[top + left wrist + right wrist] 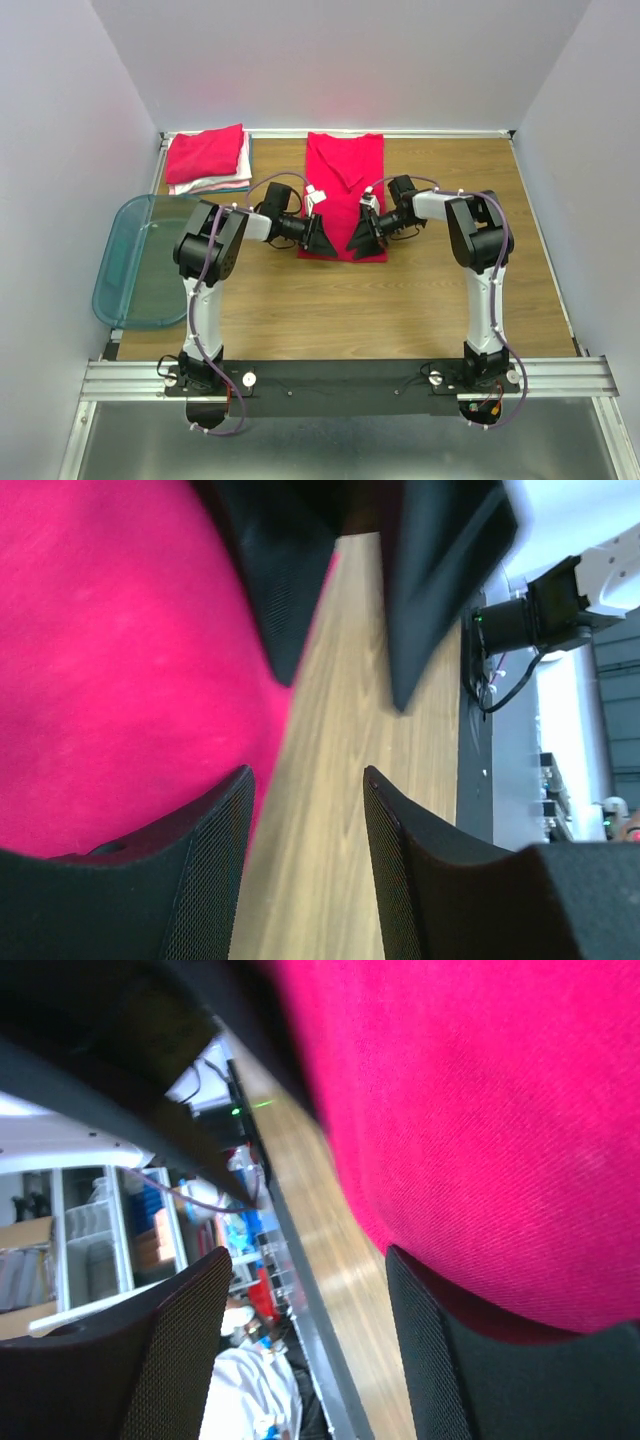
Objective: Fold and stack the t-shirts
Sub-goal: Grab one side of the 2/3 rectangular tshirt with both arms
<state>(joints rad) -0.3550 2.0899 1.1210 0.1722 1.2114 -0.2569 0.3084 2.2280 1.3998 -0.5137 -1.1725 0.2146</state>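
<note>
Red-pink t-shirt (343,195) lies as a long narrow strip mid-counter (420,300), running from the far edge toward the near side. Both hands sit low at its near end, almost tip to tip: the left hand (318,238) at the near-left corner, the right hand (362,240) at the near-right. Each has its fingers parted with no cloth pinched between them. A stack (208,160) of folded t-shirts, red on top, rests far left, beyond a teal bin (140,260).
</note>
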